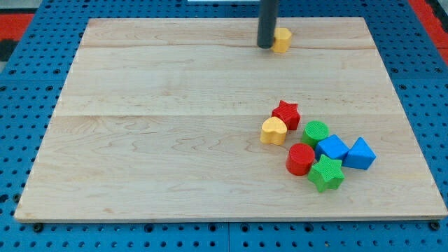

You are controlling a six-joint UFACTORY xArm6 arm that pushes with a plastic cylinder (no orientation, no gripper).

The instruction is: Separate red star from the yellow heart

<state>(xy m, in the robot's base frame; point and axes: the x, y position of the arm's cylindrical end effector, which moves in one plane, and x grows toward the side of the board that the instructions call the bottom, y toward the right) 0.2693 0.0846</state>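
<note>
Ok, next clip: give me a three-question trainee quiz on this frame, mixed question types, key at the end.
1. True or false: the red star touches the yellow heart.
2. Multiple choice: my tip is closest to which block? A) green star B) the lone yellow block at the view's top C) red cylinder
3. Fill in: the two blue blocks lie at the cluster's ____ side in the view.

Key: 1 true, they sit against each other. 2 B, the tip stands just to that block's left, far from the cluster. 3 right.
</note>
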